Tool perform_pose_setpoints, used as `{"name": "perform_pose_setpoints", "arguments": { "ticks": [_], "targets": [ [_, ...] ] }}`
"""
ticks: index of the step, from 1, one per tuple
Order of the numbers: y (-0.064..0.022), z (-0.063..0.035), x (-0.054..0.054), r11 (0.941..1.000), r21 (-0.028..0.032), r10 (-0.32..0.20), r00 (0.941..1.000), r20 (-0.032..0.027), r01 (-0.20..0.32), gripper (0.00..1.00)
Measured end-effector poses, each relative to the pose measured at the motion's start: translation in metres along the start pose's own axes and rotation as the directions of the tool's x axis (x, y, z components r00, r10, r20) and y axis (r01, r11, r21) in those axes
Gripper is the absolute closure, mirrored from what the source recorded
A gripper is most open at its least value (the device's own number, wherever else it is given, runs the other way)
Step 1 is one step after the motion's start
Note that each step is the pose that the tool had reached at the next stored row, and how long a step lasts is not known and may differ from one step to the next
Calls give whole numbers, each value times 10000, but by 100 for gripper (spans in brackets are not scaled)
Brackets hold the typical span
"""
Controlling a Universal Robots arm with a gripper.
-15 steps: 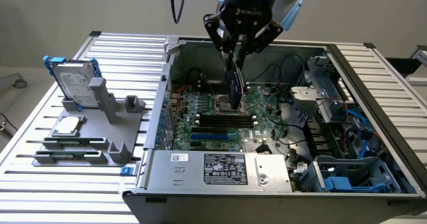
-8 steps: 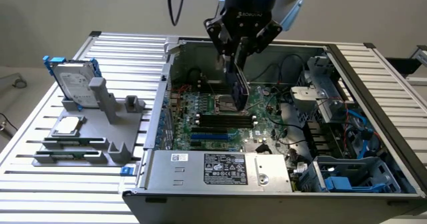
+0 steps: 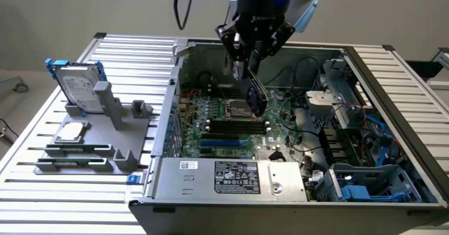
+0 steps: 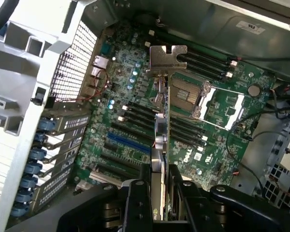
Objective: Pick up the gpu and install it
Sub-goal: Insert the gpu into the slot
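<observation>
Fingers (image 4: 135, 203) of the one gripper (image 4: 160, 175) are closed against both faces of the single gpu (image 4: 162, 140), which is clamped between them and held over the one motherboard (image 4: 130, 96) inside the open computer case (image 3: 371, 82). The card is carried on edge. Its long axis runs away from the fingertips, with the silver end bracket (image 4: 168, 58) at the end farthest from the gripper. Whether the card touches the board cannot be told. Well apart from the gripper, outside the case, one hard drive (image 3: 73, 85) with blue rails is stood upright on a grey stand (image 3: 115, 116), and two narrow dark sticks (image 3: 70, 151) are laid on the same stand. One power supply (image 3: 210, 178) is mounted at the case edge; a black label is borne on it, but its writing cannot be read. A white logo (image 4: 186, 155) is printed on the board near the fingertips, reading DELL
</observation>
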State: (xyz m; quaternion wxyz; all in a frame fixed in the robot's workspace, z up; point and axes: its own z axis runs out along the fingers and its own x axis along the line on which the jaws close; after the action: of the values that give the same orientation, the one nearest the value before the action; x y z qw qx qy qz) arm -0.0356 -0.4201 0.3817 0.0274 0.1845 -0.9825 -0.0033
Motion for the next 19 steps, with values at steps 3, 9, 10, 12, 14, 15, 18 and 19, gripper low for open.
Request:
{"name": "perform_pose_setpoints", "arguments": {
  "ticks": [3, 9, 10, 12, 14, 15, 18, 19],
  "targets": [
    [0, 15, -1, 9988, -15, -498, 9987, 63, 498, 74],
    [-1, 42, -2, 9892, -41, -1466, 9890, 185, 1467, 74],
    [-1, 48, -3, 9865, -46, -1638, 9863, 206, 1639, 74],
    [-1, 58, -3, 9803, -57, -1972, 9801, 244, 1974, 74],
    [-1, 70, -4, 9729, -72, -2308, 9726, 277, 2311, 74],
    [-1, 76, -4, 9686, -82, -2482, 9683, 289, 2485, 74],
    [-1, 97, -5, 9535, -108, -3009, 9531, 322, 3013, 74],
    [-1, 105, -6, 9478, -116, -3180, 9475, 331, 3186, 74]
  ]
}}
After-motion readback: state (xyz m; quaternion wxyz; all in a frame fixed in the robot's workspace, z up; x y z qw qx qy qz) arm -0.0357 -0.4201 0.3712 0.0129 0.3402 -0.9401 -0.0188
